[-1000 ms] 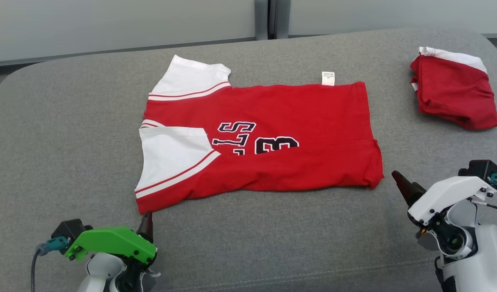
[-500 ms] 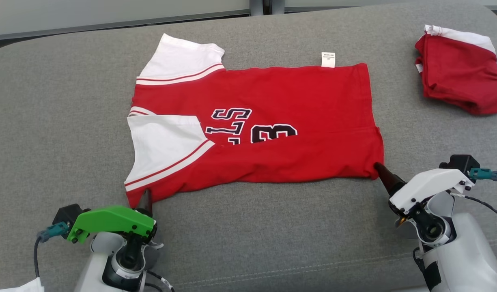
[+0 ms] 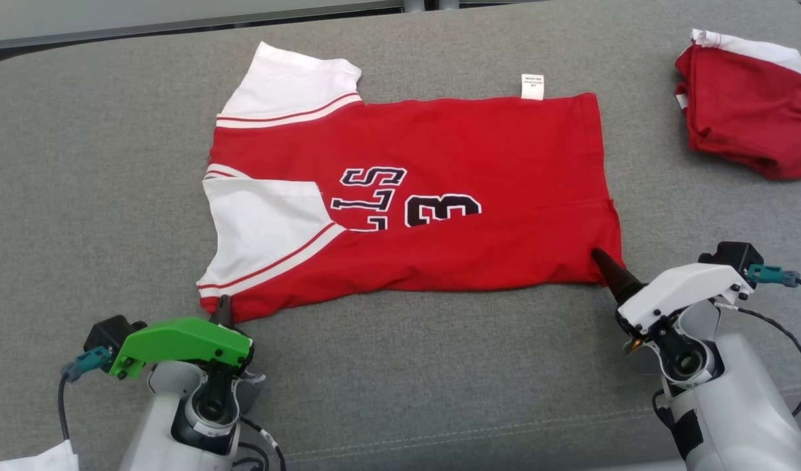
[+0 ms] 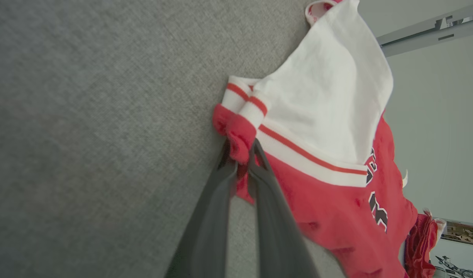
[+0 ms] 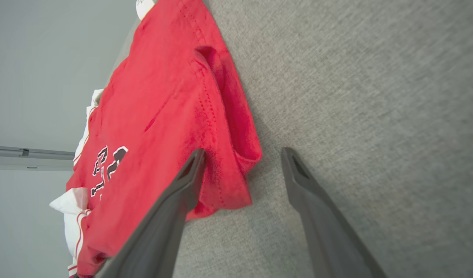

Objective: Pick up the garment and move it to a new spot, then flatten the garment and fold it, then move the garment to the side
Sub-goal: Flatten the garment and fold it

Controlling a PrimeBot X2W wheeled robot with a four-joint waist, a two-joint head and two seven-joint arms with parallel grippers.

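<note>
The garment (image 3: 439, 170) is a red jersey with white sleeves and dark lettering, lying flat and folded in half lengthwise on a grey cushion (image 3: 80, 163). My left gripper (image 3: 223, 307) is at its near left corner. In the left wrist view that gripper (image 4: 240, 154) is shut on the red corner of the garment (image 4: 329, 154). My right gripper (image 3: 599, 258) is at the near right hem corner. In the right wrist view it (image 5: 243, 152) stands open, one finger over the garment (image 5: 163, 116) and the other on bare cushion, with the corner between them.
A second red and white garment (image 3: 747, 104) lies folded at the back right of the cushion. A pale wall runs behind the cushion's far edge. Bare grey cushion spreads to the left of the jersey and in front of it.
The head camera has tilted down. My left gripper reached the near left corner and shut on it. My right gripper moved in from the right to straddle the hem corner.
</note>
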